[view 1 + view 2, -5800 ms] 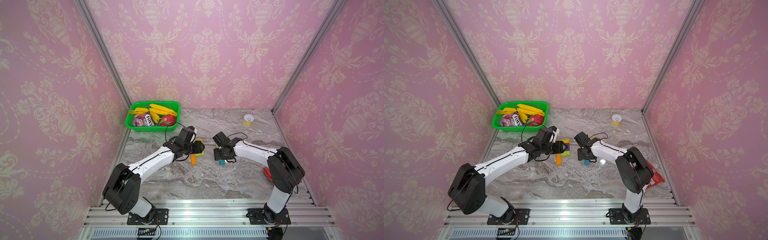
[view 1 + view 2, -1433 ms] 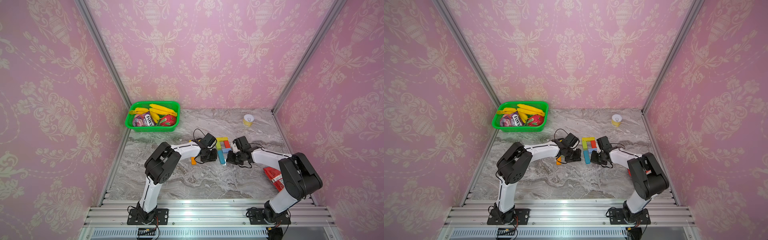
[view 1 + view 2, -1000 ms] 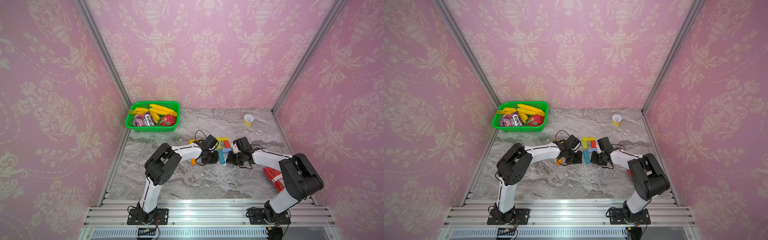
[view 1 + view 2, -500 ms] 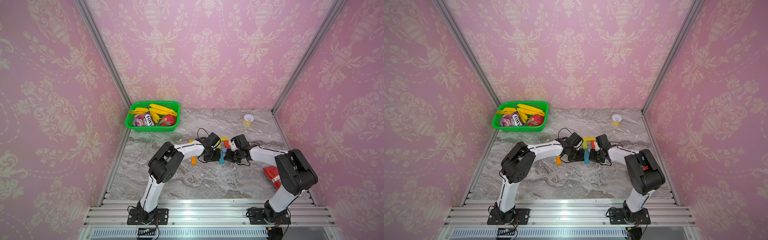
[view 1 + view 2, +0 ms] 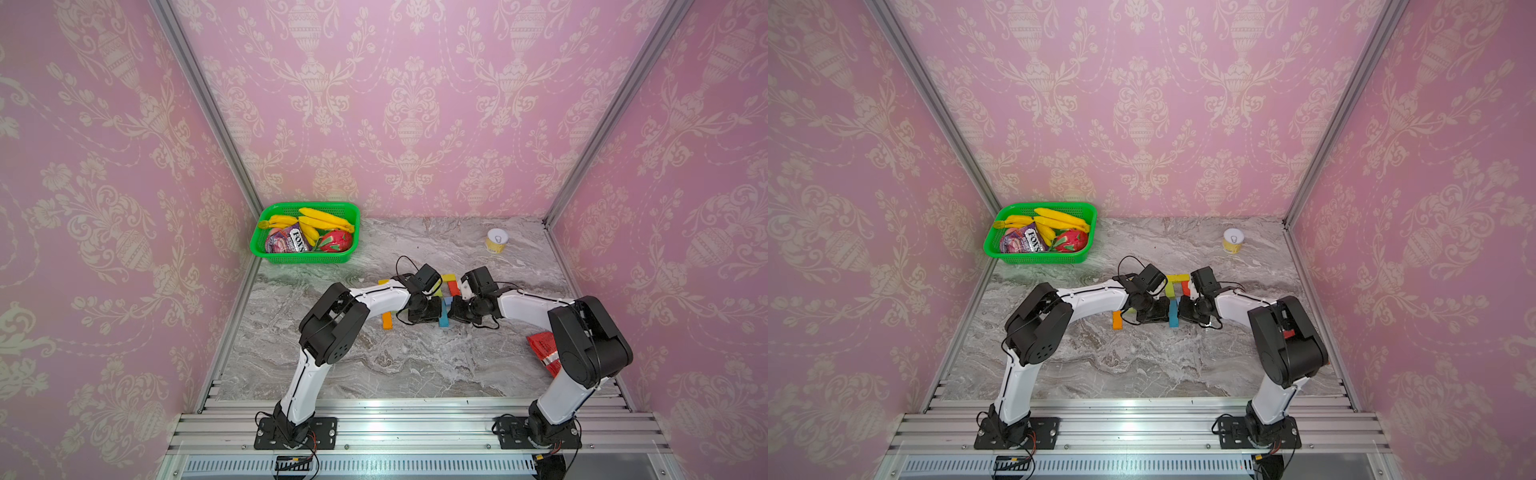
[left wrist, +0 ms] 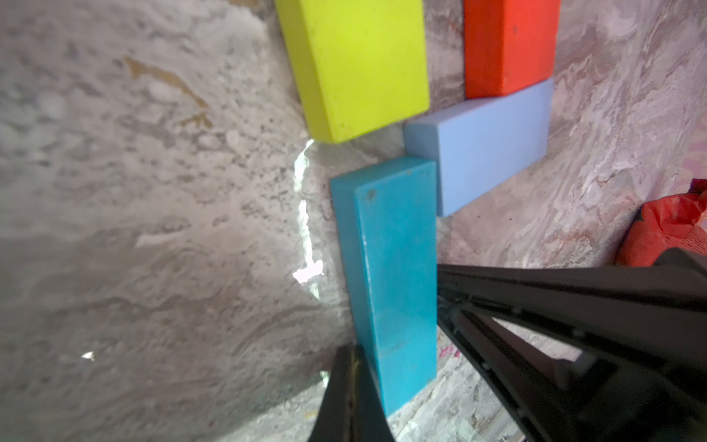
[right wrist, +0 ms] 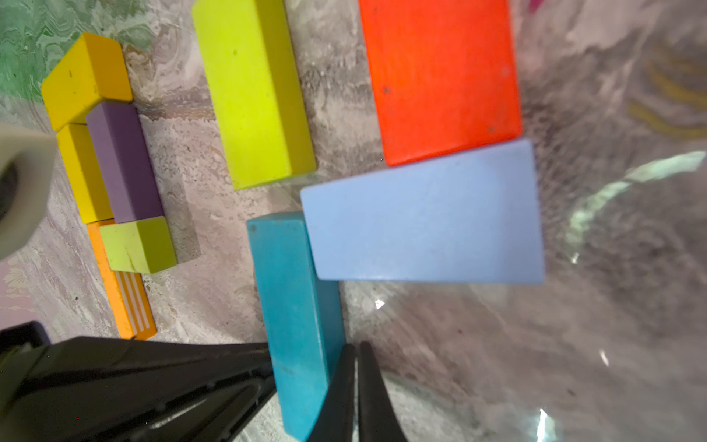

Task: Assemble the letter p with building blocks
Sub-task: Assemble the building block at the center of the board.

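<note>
Right wrist view: my right gripper (image 7: 355, 356) and left gripper (image 7: 262, 363), both pinched closed, sandwich the long teal rectangular block (image 7: 294, 306). I judge they're squaring the P's stem against the flat light-blue block (image 7: 424, 225).

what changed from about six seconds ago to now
The left arm stretched rightward; the left gripper and right gripper, both shut, now flank the teal block, one against each long side. Nothing picked up. The orange block, basket and can stayed put.
</note>
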`<action>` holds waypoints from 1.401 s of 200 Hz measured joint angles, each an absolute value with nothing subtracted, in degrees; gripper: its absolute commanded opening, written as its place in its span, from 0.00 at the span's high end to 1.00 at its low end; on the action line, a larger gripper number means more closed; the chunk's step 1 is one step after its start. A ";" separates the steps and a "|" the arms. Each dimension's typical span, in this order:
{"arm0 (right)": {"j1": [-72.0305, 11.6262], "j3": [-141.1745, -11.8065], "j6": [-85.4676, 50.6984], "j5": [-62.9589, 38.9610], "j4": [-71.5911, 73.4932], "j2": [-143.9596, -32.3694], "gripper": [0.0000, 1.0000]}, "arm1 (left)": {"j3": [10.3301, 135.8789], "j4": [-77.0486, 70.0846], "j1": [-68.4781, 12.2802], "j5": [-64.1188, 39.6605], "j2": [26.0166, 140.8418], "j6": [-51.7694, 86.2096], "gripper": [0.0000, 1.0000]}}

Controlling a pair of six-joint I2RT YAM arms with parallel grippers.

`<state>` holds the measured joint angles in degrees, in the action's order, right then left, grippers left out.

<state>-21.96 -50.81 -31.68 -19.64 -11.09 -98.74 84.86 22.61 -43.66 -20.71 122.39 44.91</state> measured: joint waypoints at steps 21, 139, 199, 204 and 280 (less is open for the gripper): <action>-21.76 -51.29 -31.70 -19.68 -11.09 -99.15 0.91 | 85.06 22.61 -43.64 -20.73 122.50 44.91 1.00; -21.71 -52.16 -31.70 -19.49 -11.11 -99.88 0.91 | 85.06 22.11 -42.81 -22.22 122.85 45.15 1.00; -21.71 -52.18 -31.70 -19.20 -11.09 -99.88 0.91 | 85.45 21.98 -42.57 -22.24 123.13 45.56 1.00; -21.69 -52.18 -31.68 -19.18 -11.09 -99.88 0.91 | 85.47 21.96 -42.57 -22.24 123.15 45.58 1.00; -21.65 -52.45 -31.68 -19.22 -11.35 -100.01 0.91 | 85.60 21.89 -42.50 -22.24 123.24 46.00 1.00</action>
<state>-21.65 -52.45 -31.68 -19.22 -11.35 -100.01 85.60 21.89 -42.50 -22.24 123.24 46.00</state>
